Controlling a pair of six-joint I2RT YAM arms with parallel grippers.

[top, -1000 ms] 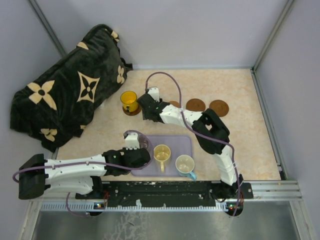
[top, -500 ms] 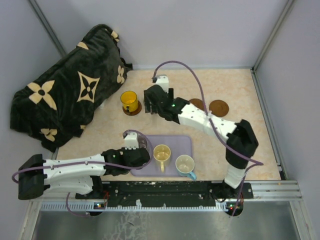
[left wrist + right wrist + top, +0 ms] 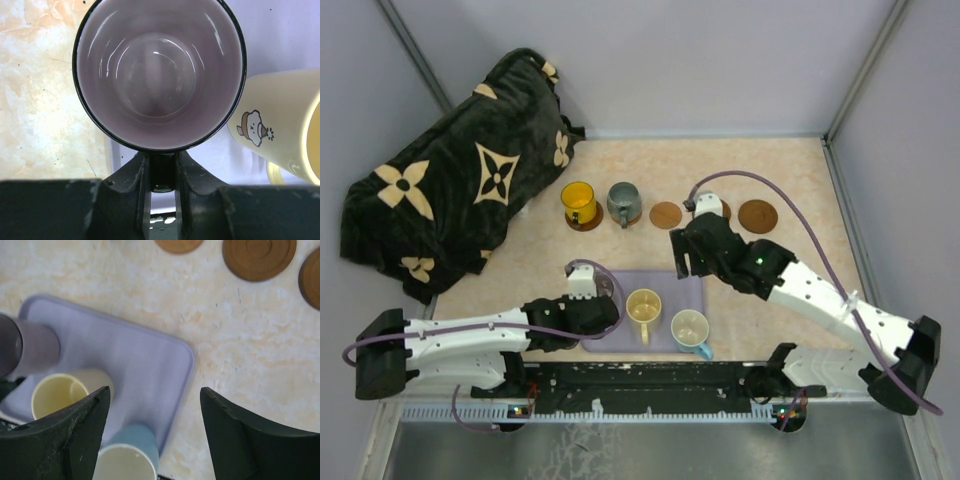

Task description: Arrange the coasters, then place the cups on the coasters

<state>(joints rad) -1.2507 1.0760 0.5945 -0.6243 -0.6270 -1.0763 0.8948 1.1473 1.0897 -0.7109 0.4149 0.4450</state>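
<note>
A yellow cup (image 3: 578, 203) stands on a coaster at the back, with a dark grey-green cup (image 3: 623, 203) just to its right. Bare brown coasters (image 3: 665, 214) (image 3: 757, 215) lie further right. The right wrist view shows three of these coasters (image 3: 259, 257). On the lavender tray (image 3: 672, 285) stand a cream cup (image 3: 643, 305) and a white cup with a blue handle (image 3: 690, 328). My left gripper (image 3: 162, 170) is shut on the handle of the mauve-grey cup (image 3: 159, 70) at the tray's left end. My right gripper (image 3: 154, 392) hangs open and empty over the tray's far right corner.
A dark blanket with cream flower shapes (image 3: 460, 180) is heaped at the back left, close to the yellow cup. Grey walls close in the table at the back and sides. A black rail (image 3: 650, 378) runs along the near edge.
My right gripper has let go of the dark grey-green cup beside the yellow one and pulled back right and nearer, to above the tray. The left arm has stayed still.
</note>
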